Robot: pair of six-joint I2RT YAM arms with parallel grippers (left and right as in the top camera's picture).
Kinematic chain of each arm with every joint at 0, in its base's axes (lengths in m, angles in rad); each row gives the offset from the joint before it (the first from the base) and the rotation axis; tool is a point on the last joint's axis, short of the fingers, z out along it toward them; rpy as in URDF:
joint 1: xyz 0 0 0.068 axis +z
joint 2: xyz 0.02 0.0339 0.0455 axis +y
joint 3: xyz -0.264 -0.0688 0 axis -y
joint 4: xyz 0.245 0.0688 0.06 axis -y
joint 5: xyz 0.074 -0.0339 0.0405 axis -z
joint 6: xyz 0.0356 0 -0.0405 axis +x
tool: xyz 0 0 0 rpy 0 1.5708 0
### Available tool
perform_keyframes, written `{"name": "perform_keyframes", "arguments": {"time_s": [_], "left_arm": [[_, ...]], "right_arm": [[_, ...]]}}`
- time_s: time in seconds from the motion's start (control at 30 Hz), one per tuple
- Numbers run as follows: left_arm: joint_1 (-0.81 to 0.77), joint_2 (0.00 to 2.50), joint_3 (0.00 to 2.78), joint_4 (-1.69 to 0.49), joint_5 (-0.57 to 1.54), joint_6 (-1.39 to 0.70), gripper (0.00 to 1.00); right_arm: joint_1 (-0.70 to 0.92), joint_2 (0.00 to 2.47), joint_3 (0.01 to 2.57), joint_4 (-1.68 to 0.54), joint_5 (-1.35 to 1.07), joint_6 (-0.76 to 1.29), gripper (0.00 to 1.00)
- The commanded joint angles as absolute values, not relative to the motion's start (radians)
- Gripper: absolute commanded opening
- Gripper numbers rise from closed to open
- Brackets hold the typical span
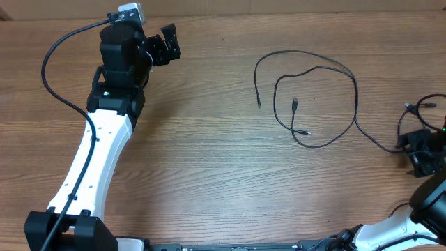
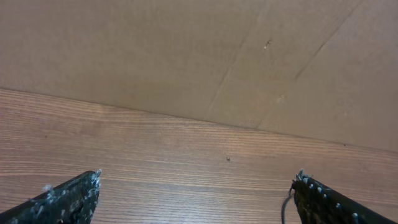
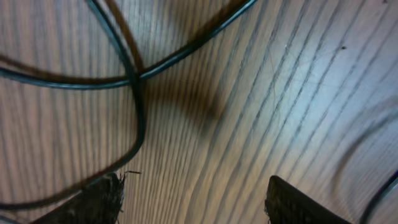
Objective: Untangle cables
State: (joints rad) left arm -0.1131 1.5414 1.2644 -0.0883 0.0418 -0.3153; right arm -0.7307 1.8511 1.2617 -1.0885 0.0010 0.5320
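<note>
Cables [image 1: 356,97] lie right of centre on the wooden table [image 1: 209,181]: thin black cords in overlapping loose loops, with small plug ends lying in and beside the loops. One strand trails off the loops toward the right edge and ends up next to the right gripper [image 1: 419,152]. Can't tell from overhead whether it touches.

Right wrist view: right gripper [image 3: 193,202] has its fingers [image 3: 93,202] apart, with bare wood grain in the gap. Nothing clamped. Two cable strands [image 3: 138,106] cross just ahead of it. One curves down and passes close by the tip of the picture-left finger, outside the gap. Contact unclear, the view is blurry. Another dark strand clips the lower-right corner.

Left gripper [image 1: 170,43] sits at the far upper left of the table, well apart from the cables. Left wrist view: left gripper [image 2: 196,199] is spread wide, fingertips [image 2: 68,199] at opposite lower corners, and it holds nothing. Ahead of it is only table, then a brown cardboard backdrop [image 2: 186,56]. A thin dark line shows beside the picture-right finger. Can't tell what it is.
</note>
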Motion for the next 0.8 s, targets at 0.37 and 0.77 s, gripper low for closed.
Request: {"name": "perform_keyframes", "arguments": {"time_s": [0.37,0.77], "left_arm": [[-0.112,1.551,1.271,-0.085,0.052,-0.322,1.00],[-0.113,1.551,1.271,-0.085,0.053,-0.322,0.99]], "right_arm": [[-0.719,1.861,1.194,-0.885,0.006,0.603,0.69],[-0.669,2.051,1.194,-0.830,-0.047,0.602,0.58]]}}
